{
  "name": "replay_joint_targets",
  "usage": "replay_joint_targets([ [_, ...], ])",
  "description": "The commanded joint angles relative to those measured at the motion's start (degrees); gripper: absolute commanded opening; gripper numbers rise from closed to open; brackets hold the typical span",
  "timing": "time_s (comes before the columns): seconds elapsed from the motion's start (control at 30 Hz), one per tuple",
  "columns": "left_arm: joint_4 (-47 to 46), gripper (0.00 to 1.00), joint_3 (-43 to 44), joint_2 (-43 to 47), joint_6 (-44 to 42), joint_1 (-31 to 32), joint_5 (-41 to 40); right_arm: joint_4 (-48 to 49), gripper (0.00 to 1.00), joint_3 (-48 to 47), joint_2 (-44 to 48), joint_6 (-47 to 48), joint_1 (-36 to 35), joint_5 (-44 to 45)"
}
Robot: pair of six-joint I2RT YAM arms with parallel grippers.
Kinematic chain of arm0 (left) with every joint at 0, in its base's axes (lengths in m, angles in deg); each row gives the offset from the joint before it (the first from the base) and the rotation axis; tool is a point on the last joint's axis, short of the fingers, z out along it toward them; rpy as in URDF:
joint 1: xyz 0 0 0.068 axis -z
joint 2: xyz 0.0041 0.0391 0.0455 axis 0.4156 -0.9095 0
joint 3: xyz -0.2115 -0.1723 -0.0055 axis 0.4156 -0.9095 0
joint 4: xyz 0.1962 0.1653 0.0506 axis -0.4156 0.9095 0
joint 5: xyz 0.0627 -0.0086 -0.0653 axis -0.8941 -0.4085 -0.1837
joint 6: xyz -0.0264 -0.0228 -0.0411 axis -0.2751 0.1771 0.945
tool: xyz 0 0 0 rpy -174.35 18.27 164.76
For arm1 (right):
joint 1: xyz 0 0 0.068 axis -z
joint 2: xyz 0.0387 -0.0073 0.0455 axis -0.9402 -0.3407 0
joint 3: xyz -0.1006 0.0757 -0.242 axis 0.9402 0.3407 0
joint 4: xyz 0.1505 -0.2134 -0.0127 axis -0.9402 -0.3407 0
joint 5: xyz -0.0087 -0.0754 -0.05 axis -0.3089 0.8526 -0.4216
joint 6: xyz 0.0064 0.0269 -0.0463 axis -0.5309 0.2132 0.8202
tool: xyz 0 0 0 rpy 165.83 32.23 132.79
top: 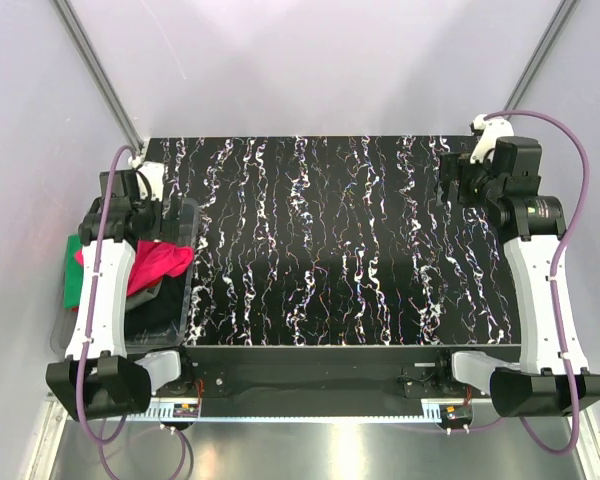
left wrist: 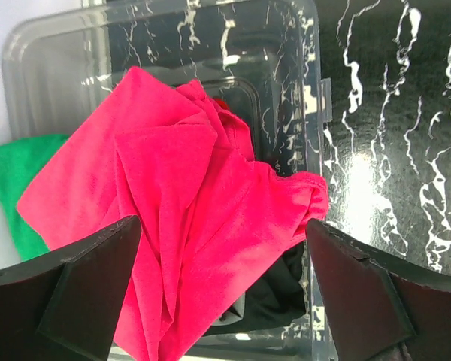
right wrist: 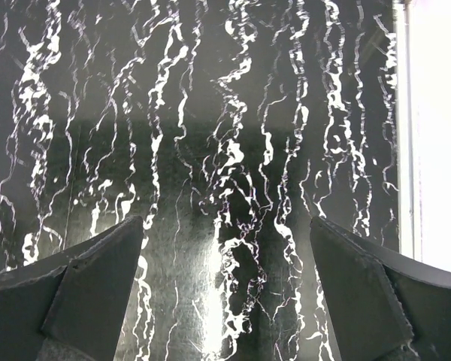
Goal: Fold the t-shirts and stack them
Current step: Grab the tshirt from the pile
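The left hand [left wrist: 222,233] hangs spread wide straight above the clear bin [left wrist: 30,53] at the left edge of the table [top: 330,250]. The crimson t-shirt [left wrist: 188,195] lies crumpled on top of the heap, directly below the fingers, with no clear long axis. A green t-shirt [left wrist: 15,173] shows at the bin's left and a dark t-shirt [left wrist: 278,293] lies underneath. The right hand [right wrist: 225,226], also spread, hovers over the table's far right, well apart from the heap, so the left arm is nearer.
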Motion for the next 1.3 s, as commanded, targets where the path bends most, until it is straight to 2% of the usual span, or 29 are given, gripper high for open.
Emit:
replay_joint_targets([
  [0.0, -0.65, 0.99, 1.14, -1.41, -0.7, -0.47, -1.53, 1.18, 1.0, 1.49, 1.17, 2.69, -0.08, -3.21],
  [0.23, -1.79, 0.98, 1.76, -5.01, -3.33, -2.48, -3.55, 2.5, 1.0, 5.27, 4.77, 10.96, -0.17, -18.51],
  [0.3, -2.14, 0.91, 1.59, -5.89, -4.47, -3.01, -3.9, 2.94, 1.0, 5.63, 4.6, 10.43, -0.17, -20.36],
  [0.4, -2.41, 0.87, 1.23, -7.38, -5.88, -4.16, -4.52, 2.86, 1.0, 5.19, 3.02, 9.03, -0.08, -20.37],
  [0.67, -3.2, 0.84, 0.35, -11.51, -6.85, -6.36, -6.1, 3.29, 1.0, 6.67, 1.08, 9.11, -0.17, -22.39],
  [0.83, -4.25, 0.8, 2.45, -17.49, -5.89, -6.53, -6.72, 4.78, 1.0, 9.32, 0.56, 9.02, -0.17, -24.41],
  [0.9, -4.34, 0.71, 4.47, -20.47, -4.75, -6.53, -6.63, 5.14, 1.0, 9.93, -0.14, 8.59, -0.17, -24.85],
  [0.93, -4.34, 0.63, 5.18, -21.36, -4.4, -6.53, -6.54, 5.4, 1.0, 9.93, -0.5, 8.41, -0.08, -25.11],
  [0.97, -4.43, 0.35, 5.71, -21.97, -3.52, -6.53, -6.02, 5.49, 1.0, 10.02, -0.85, 8.41, -0.17, -25.46],
  [1.0, -5.38, 0.2, 6.15, -22.15, -2.99, -6.53, -6.02, 5.67, 1.0, 10.02, -1.37, 8.32, -0.17, -25.81],
  [1.07, -6.27, 0.0, 6.24, -21.72, -2.02, -6.53, -5.32, 6.11, 1.0, 9.94, -1.9, 8.15, -0.17, -25.99],
  [1.27, -6.8, 0.0, 5.81, -15.4, -1.57, -6.18, 0.38, 6.63, 0.99, 8.79, -2.79, 7.62, -0.17, -26.87],
])
